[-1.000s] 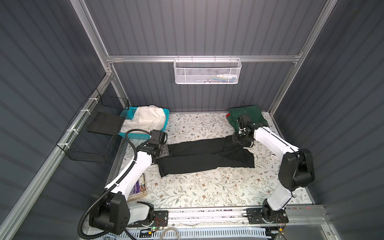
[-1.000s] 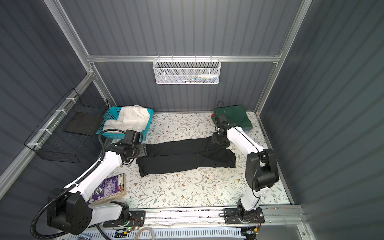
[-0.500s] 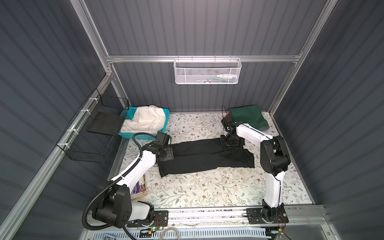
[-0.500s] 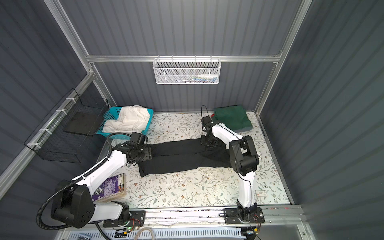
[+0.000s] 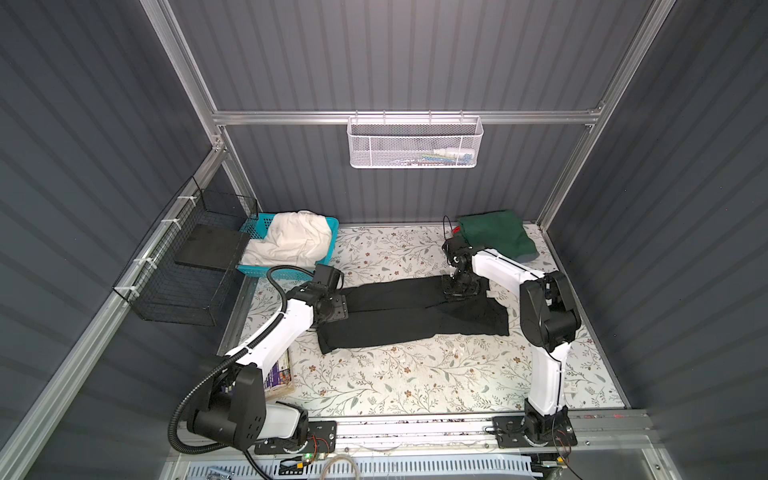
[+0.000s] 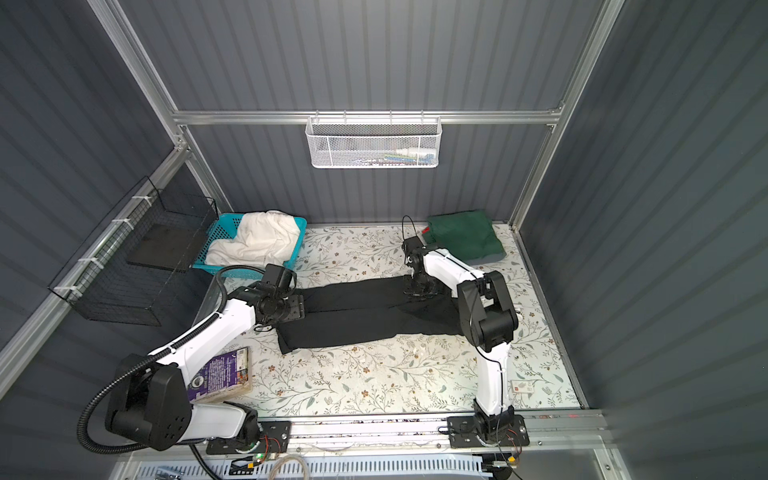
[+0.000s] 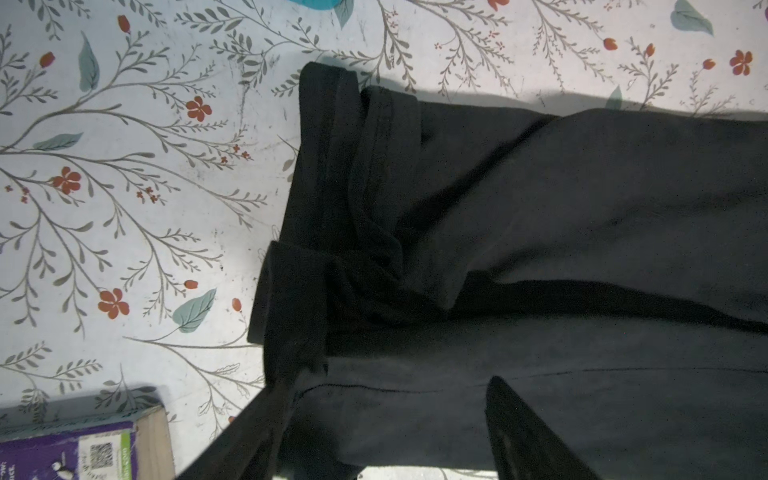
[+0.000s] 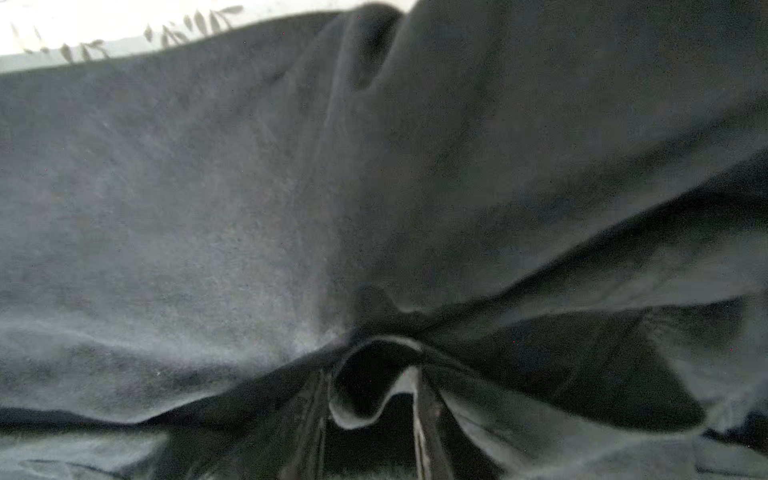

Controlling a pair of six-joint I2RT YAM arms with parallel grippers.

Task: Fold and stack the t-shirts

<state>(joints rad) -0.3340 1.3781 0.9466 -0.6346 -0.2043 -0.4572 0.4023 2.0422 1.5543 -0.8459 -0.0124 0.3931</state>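
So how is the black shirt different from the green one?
The black t-shirt lies stretched out long across the middle of the table; the dark green t-shirt is folded small in the far right corner. The black t-shirt is bunched at its ends; the dark green t-shirt looks smooth. Both are plain, single-coloured cloth.

I log colours as seen. Black t-shirt (image 5: pixel 415 316): plain, no print. Dark green t-shirt (image 5: pixel 494 235): plain. Cream-white t-shirt (image 5: pixel 295 241): plain. Lattice basket (image 5: pixel 257 222): turquoise. Table cover (image 5: pixel 395 374): white with grey-green sprigs, teal leaves and small red-brown flowers. Walls (image 5: pixel 415 62): dark grey, ribbed. Mesh basket (image 5: pixel 415 145): white. Wire rack (image 5: pixel 178 291): black. Book (image 6: pixel 216 374): purple cover.
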